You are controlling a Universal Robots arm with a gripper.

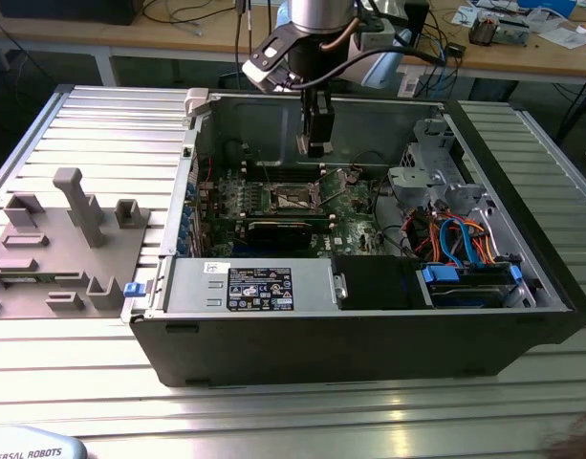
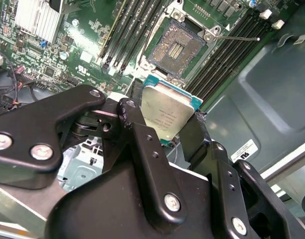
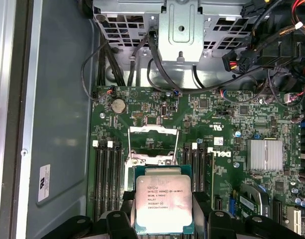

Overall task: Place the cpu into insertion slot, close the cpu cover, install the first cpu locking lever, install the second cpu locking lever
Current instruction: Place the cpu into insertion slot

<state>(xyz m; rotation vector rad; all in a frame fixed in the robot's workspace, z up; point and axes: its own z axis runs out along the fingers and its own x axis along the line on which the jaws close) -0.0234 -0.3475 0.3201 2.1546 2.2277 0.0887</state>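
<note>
cpu, small flat square chip with a silver-grey metal top, is clamped by its edges between the black gripper fingers. It hangs above the green motherboard, not touching it. insertion slot, a square socket with a dark gold-glinting contact field, sits bare on the motherboard, just ahead of the chip in the second wrist view. cpu cover, a thin silver metal frame, stands tilted up off the motherboard. A thin wire lever lies across the motherboard's long black memory slots. The motherboard lies inside an open grey computer case.
</note>
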